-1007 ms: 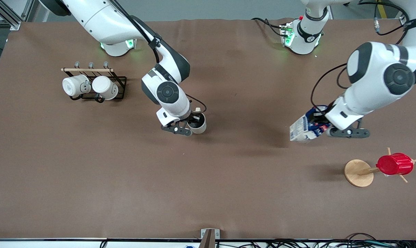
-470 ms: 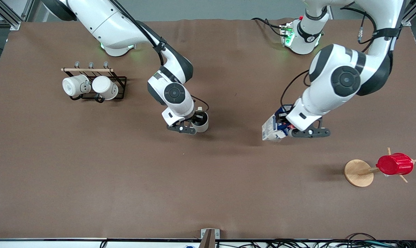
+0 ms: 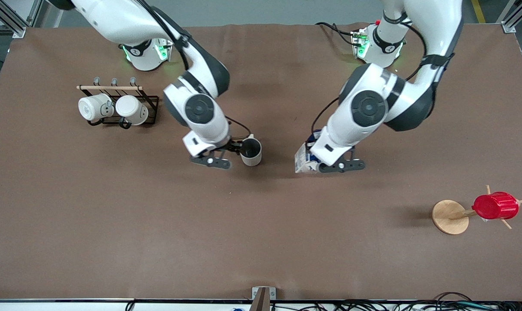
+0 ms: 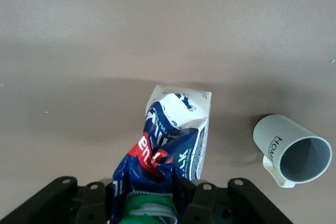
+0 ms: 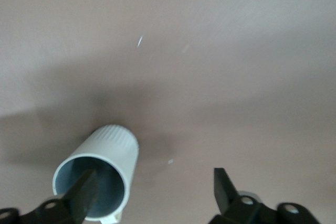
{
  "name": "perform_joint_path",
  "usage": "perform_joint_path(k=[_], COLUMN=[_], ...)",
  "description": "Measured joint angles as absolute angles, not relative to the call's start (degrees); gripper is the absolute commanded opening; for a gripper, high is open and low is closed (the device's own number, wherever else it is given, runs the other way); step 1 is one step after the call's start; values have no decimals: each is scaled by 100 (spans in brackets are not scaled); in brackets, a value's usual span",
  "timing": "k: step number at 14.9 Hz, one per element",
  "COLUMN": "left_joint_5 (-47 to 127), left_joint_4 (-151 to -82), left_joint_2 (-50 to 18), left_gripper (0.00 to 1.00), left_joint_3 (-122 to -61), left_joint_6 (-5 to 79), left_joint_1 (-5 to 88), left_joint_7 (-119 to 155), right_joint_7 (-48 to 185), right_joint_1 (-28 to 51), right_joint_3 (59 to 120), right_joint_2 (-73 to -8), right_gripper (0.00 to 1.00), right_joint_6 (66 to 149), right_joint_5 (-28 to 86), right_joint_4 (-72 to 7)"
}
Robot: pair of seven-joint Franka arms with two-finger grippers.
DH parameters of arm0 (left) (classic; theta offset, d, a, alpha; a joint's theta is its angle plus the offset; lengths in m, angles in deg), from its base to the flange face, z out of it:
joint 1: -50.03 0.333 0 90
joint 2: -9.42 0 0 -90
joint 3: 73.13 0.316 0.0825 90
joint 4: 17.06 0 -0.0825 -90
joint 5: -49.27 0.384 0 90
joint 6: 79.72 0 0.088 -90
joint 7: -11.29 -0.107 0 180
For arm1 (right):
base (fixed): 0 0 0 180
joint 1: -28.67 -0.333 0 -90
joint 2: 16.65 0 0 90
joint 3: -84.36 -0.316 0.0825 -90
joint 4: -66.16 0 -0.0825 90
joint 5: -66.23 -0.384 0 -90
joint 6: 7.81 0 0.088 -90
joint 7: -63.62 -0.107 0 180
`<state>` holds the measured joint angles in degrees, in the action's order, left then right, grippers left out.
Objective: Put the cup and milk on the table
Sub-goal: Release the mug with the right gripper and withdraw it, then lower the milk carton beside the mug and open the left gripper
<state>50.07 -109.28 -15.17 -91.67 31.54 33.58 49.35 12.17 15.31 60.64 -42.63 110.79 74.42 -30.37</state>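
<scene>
The cup [image 3: 251, 152] stands upright on the brown table [image 3: 261, 242] near its middle. My right gripper [image 3: 231, 151] is open just above it, toward the right arm's end. In the right wrist view, one finger [image 5: 84, 195] hangs over the cup's [image 5: 107, 156] grey mouth and the other is apart over bare table. My left gripper [image 3: 317, 160] is shut on the top of the milk [image 3: 302, 162], which hangs slightly tilted beside the cup, low over the table. The left wrist view shows the milk [image 4: 176, 129] in the left gripper [image 4: 152, 203] and the lettered cup [image 4: 291, 150].
A black wire rack [image 3: 150, 101] with two white mugs [image 3: 114, 108] stands toward the right arm's end. A wooden peg stand [image 3: 448, 217] carrying a ribbed red cup [image 3: 495, 206] stands toward the left arm's end, nearer to the front camera.
My left gripper carried the milk toward the table's middle and down, close to the cup. My right gripper let go of the cup and drew back a little; the cup stayed put.
</scene>
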Motion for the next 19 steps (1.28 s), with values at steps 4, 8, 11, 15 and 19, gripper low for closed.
perform_joint_path(k=[4,8,11,15,19], left_joint_5=[5342,5355,5355,5355,5468], left_joint_4=[-10524,-10268,-10153,-10093,-10092], left_joint_2=[-2065,-2352,-2424,-2476,-2547], left_gripper=[9,9,9,10,11], left_joint_3=[-9162,-9153,-9150,-9146,-9145], left_joint_6=[3152,3147,3141,3110,3041], left_joint_1=[2918,2755,2642,2470,2357], left_joint_7=[5498,5615,5632,5663,5664], right_joint_7=[2648,4762,6181,7031,7096], right_joint_1=[2006,2040,2059,2068,2122], right_joint_3=[6656,7992,8890,9517,9570], right_joint_2=[-3327,-2687,-2433,-2410,-2410], right_gripper=[100,100,100,100,100], right_joint_6=[10437,9967,9454,8886,8625], right_joint_5=[7389,6838,6739,6721,6721], right_joint_4=[-3038,-3031,-2806,-2353,-2120])
